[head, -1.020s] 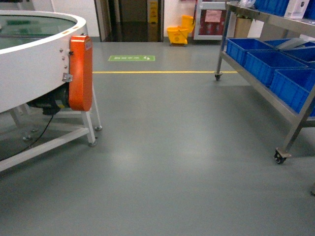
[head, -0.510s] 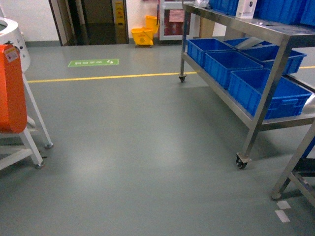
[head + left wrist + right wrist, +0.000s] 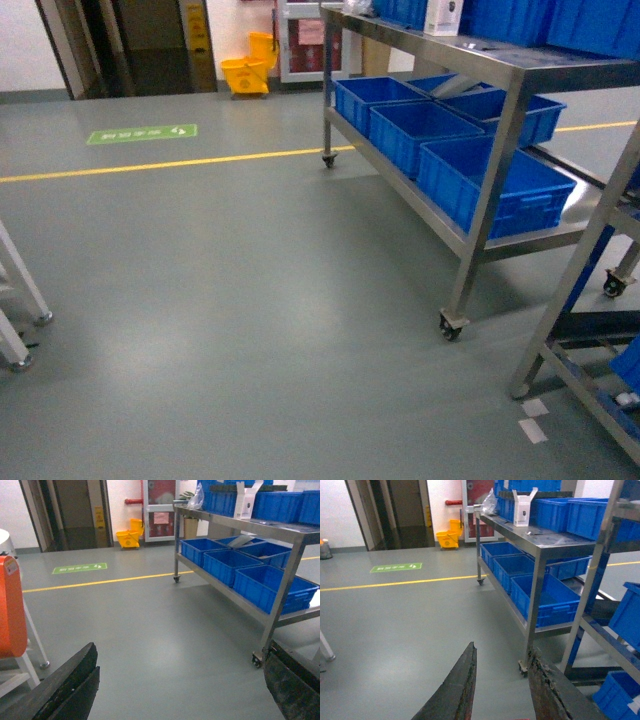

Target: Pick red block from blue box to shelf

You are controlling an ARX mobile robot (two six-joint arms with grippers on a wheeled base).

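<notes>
- In the head view we see no pincer of ours, only grey floor (image 3: pixel 250 300) crossed by a yellow line (image 3: pixel 170 162). The shelf (image 3: pixel 490 170) stands at the right on caster wheels, with blue bins on both tiers; the nearest blue box (image 3: pixel 495 185) sits on the lower tier by the front post. A second steel rack (image 3: pixel 590 290) fills the right edge, and white table legs (image 3: pixel 20 300) show at the left edge. A yellow mop bucket (image 3: pixel 245 75) stands by the far wall.
- In the left wrist view, our left pincer (image 3: pixel 180 680) is spread wide and holds nothing: one dark finger sits at the lower left corner, the other at the lower right. Well beyond it and to its right stands the shelf (image 3: pixel 280 580), its lower tier lined with blue boxes (image 3: pixel 270 587). To the left of the pincer is an orange guard (image 3: pixel 12 612).
- In the right wrist view, our right pincer (image 3: pixel 502 665) has its dark fingers (image 3: pixel 460 685) close together, a narrow gap between the tips, something red held in it. The shelf (image 3: pixel 537 575) stands ahead and slightly right of the tips, with a blue box (image 3: pixel 545 600) on the lower tier and a small white carton (image 3: pixel 522 507) on top.
- We see only a bit of what is most likely the red block, at the bottom of the right wrist view; the bin interiors are mostly hidden.
</notes>
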